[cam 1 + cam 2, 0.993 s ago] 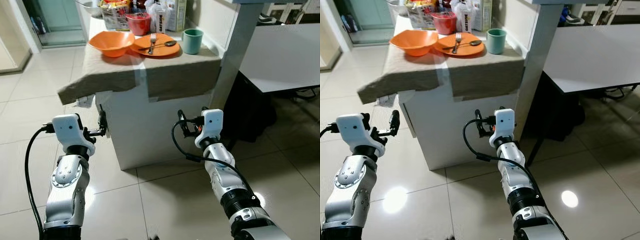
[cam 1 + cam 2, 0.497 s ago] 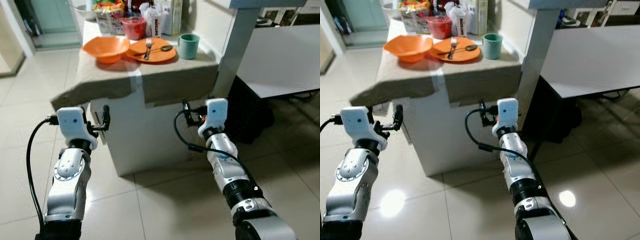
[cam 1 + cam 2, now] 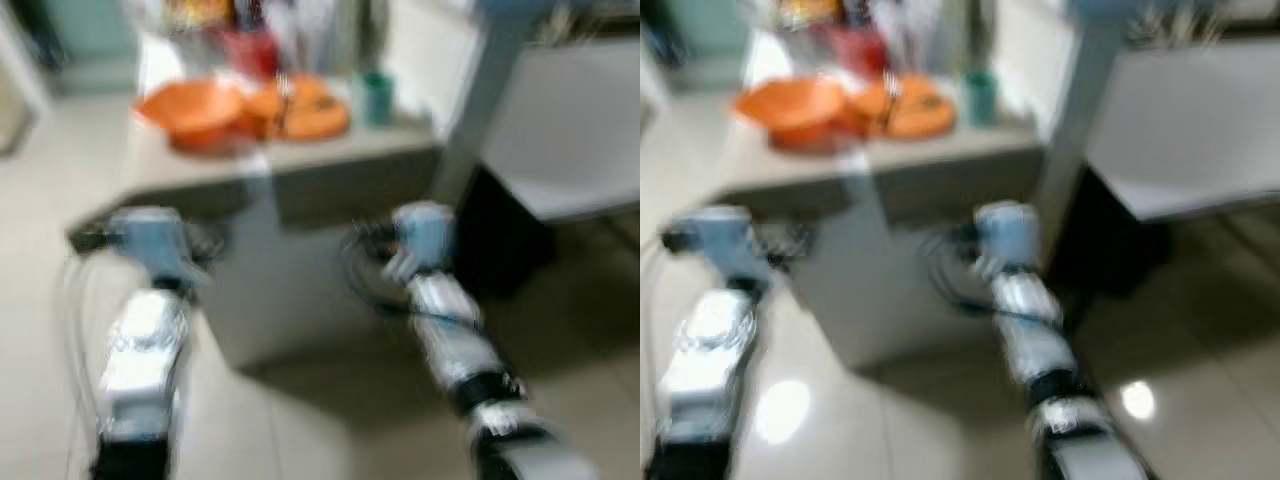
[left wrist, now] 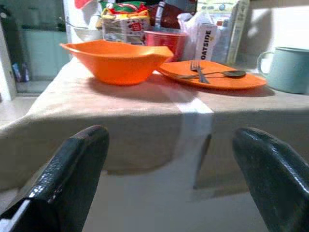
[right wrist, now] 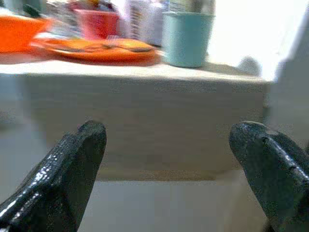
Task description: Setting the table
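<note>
1. Both claws are spread wide and hold nothing: your left gripper (image 4: pixel 169 183) and right gripper (image 5: pixel 166 179) are raised slightly above the counter top's height, each pointing toward its cloth-draped edge, probably so they are ready to reach in once you are closer.
2. Your head views are smeared with blur, so trust the wrist views for detail.
3. What you need sits on top of the counter (image 4: pixel 120 125), near its front edge: one orange bowl (image 4: pixel 115 60), one orange plate (image 4: pixel 212 77) just beside it, one teal cup (image 4: pixel 288 67) at the far end.
4. On the plate lie one fork (image 4: pixel 197 70) and one spoon (image 4: pixel 227 74), crossing each other; they look parked there for carrying together.
5. Behind these stand one red tub (image 4: pixel 165 42), a carton (image 4: pixel 205 41) and some food packets (image 4: pixel 126 26), too crowded to count.
6. A white table (image 3: pixel 570 140) stands to your right, likely where the setting goes
</note>
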Controlling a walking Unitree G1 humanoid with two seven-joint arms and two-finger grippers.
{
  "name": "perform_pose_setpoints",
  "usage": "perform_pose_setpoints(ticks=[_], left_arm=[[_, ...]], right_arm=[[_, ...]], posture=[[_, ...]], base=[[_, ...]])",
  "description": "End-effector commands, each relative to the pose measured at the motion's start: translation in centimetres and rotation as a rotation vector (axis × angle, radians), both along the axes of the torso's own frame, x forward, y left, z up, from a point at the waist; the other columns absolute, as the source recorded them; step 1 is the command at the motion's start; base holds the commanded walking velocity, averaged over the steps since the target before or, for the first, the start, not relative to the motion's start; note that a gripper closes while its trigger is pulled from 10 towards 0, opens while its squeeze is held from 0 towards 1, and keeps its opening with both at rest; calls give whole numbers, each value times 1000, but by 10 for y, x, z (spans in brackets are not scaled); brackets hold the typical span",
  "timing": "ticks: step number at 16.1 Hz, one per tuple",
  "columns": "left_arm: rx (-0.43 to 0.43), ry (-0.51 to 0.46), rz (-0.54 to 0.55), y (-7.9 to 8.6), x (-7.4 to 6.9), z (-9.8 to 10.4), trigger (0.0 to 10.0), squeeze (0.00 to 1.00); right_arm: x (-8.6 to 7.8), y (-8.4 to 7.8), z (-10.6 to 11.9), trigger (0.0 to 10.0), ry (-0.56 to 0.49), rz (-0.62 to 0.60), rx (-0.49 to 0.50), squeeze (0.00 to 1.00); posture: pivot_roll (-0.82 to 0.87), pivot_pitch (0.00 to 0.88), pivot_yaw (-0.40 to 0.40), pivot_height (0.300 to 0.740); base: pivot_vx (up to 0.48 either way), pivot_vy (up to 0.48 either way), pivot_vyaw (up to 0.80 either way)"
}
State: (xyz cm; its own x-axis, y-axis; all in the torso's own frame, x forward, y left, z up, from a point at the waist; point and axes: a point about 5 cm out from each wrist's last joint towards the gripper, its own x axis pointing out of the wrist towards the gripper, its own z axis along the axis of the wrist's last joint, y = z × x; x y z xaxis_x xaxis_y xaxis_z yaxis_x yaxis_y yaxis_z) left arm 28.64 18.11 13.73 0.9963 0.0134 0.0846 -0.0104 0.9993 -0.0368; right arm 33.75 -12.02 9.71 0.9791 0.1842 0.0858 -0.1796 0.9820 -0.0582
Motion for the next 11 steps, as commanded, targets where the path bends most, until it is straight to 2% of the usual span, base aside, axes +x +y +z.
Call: perform_pose_setpoints(ticks=[1, 6, 11], left_arm=[[34, -20, 45, 14, -2, 5, 10000, 0], [31, -24, 35, 13, 2, 9, 10000, 0], [93, -32, 5, 10, 7, 17, 10000, 0]], right_arm=[[3, 22, 11, 10000, -39, 62, 14, 0], [3, 26, 15, 10000, -58, 76, 10, 0], [4, 28, 22, 10000, -94, 90, -1, 0]], posture=[[1, 0, 16, 740], [-2, 0, 19, 740], [-6, 0, 26, 740]], base=[[442, 0, 0], [442, 0, 0], [445, 0, 0]])
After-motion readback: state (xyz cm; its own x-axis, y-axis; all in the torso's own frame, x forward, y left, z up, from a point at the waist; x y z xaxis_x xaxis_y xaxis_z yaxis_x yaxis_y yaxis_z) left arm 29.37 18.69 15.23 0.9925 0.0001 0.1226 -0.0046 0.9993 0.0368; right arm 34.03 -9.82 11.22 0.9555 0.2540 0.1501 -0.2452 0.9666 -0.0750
